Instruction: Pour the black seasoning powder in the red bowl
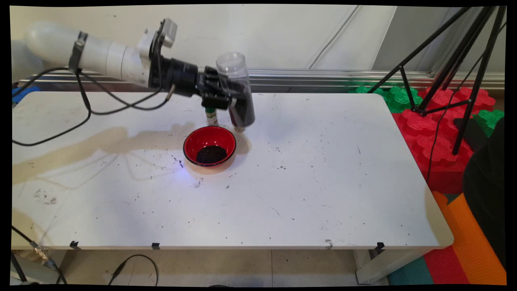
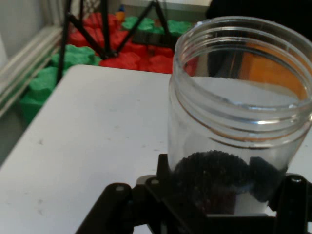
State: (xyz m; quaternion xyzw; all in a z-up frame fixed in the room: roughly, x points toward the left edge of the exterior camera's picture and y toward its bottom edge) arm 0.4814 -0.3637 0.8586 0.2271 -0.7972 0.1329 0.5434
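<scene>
My gripper (image 1: 226, 95) is shut on a clear plastic jar (image 1: 236, 89), held nearly upright above the table with its open mouth at the top. Dark granules fill the jar's lower part. In the hand view the jar (image 2: 234, 126) fills the right side, its threaded rim open, with dark granules at its base between the black fingers (image 2: 165, 190). Just below and in front of the jar, a red bowl (image 1: 209, 146) rests on the white table (image 1: 303, 182) with a heap of dark granules (image 1: 211, 154) inside.
Two small bottles (image 1: 211, 116) stand behind the bowl, partly hidden by the gripper. Dark specks lie scattered round the bowl. A black tripod (image 1: 452, 72) stands over red and green foam blocks (image 1: 436, 137) beyond the table's right edge. Black cables (image 1: 80, 109) hang from the arm.
</scene>
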